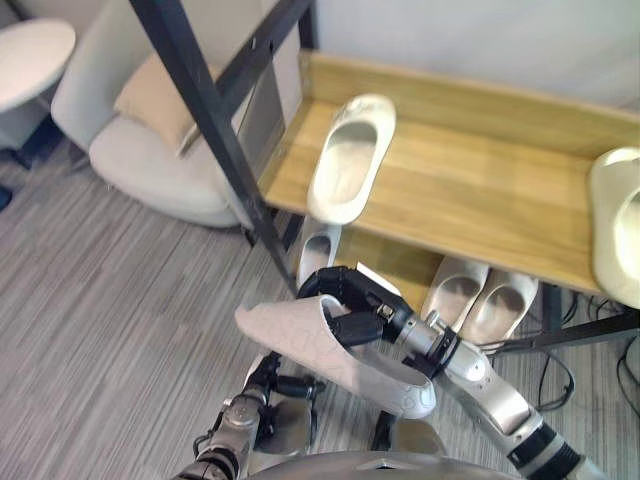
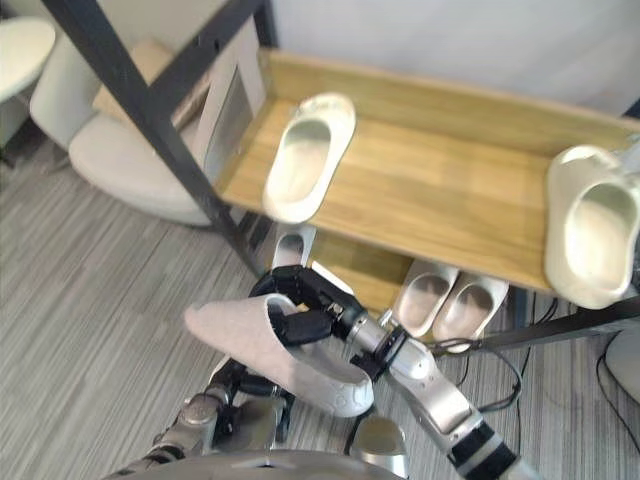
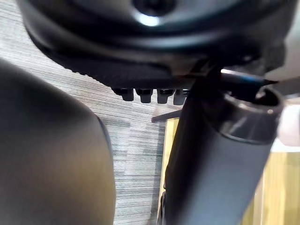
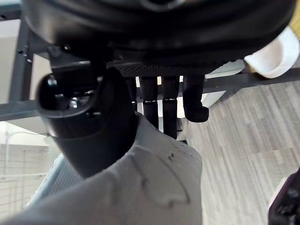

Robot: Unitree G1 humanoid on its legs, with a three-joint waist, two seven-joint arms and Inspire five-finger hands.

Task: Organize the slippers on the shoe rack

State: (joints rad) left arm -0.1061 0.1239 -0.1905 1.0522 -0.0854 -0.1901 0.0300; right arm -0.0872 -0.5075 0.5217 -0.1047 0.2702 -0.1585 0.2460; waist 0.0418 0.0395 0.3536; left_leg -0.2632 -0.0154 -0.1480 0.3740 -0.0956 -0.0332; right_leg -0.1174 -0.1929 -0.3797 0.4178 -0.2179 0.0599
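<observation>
Carry step in hand: my right hand point(image 1: 350, 300) is clamped on the pale grey fabric slipper point(image 1: 290, 340), held before the wooden shoe rack's point(image 1: 470, 190) front-left corner. Next move needs lowering and alignment beside the matching grey slipper on the lower shelf. Left hand point(image 1: 290, 385) sits below; it is open.

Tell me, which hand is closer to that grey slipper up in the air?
Right. The right hand is curled round the grey slipper; the left hand sits lower, beneath it.

The upper shelf point(image 1: 480, 190) lay bare between the left cream slipper point(image 1: 350, 160) and the right cream slipper point(image 1: 620, 225). A black diagonal strut point(image 1: 213, 120) barred the rack's left side, and a slipper pair point(image 1: 455, 292) crowded the lower shelf point(image 1: 398, 263).
</observation>
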